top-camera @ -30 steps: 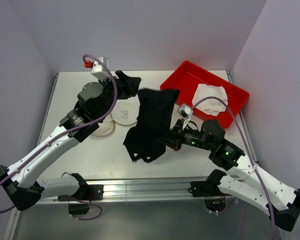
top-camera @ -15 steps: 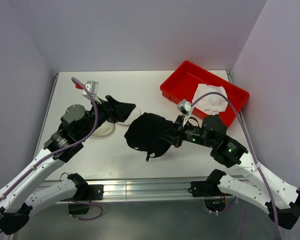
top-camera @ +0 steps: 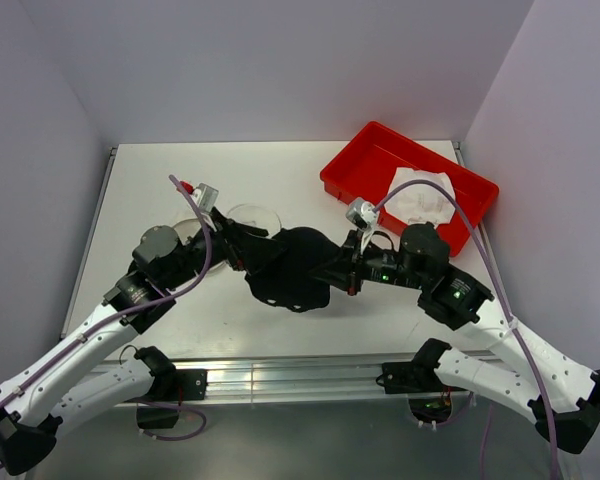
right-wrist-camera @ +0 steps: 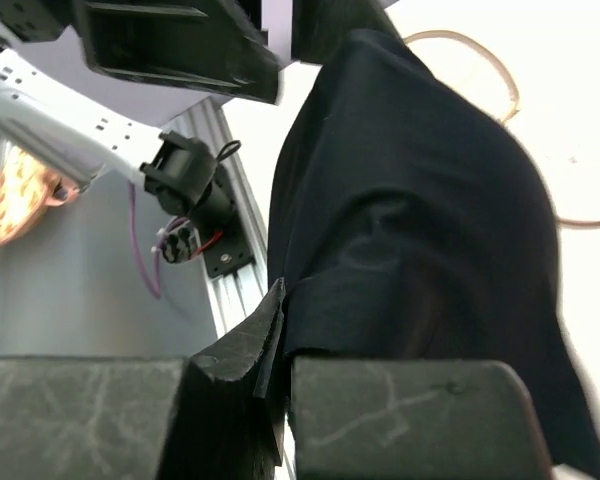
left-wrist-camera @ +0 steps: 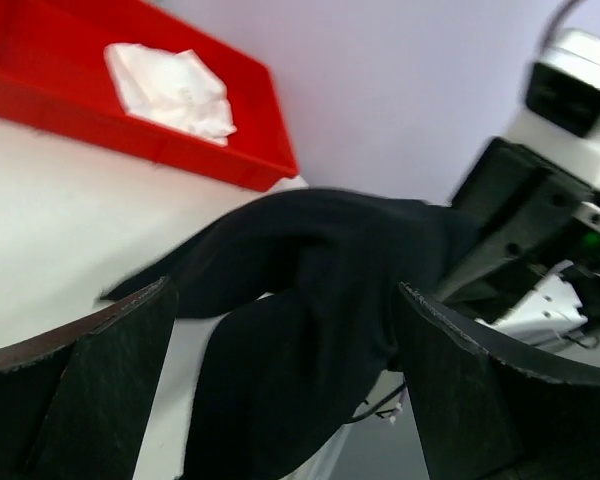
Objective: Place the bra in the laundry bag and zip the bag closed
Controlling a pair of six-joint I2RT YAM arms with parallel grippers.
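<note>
The white bra (top-camera: 421, 199) lies in the red tray (top-camera: 365, 160) at the back right; it also shows in the left wrist view (left-wrist-camera: 171, 85). The flattened mesh laundry bag (top-camera: 252, 217) lies left of centre, partly behind my left arm; its tan rim shows in the right wrist view (right-wrist-camera: 504, 88). A black cloth (top-camera: 292, 272) hangs bunched above mid-table between both grippers. My left gripper (top-camera: 248, 250) is open, and the cloth (left-wrist-camera: 310, 330) sits between its spread fingers (left-wrist-camera: 90, 390). My right gripper (top-camera: 327, 274) is shut on the cloth's edge (right-wrist-camera: 410, 250).
The red tray (left-wrist-camera: 100, 110) stands by the right wall. The white table (top-camera: 150, 180) has a metal rail along its near edge (top-camera: 290, 378). Grey walls close in the back and both sides.
My left arm came down and toward the centre. The black cloth, held up and spread a second ago, now hangs bunched above the table. My left gripper's jaws now stand apart.
</note>
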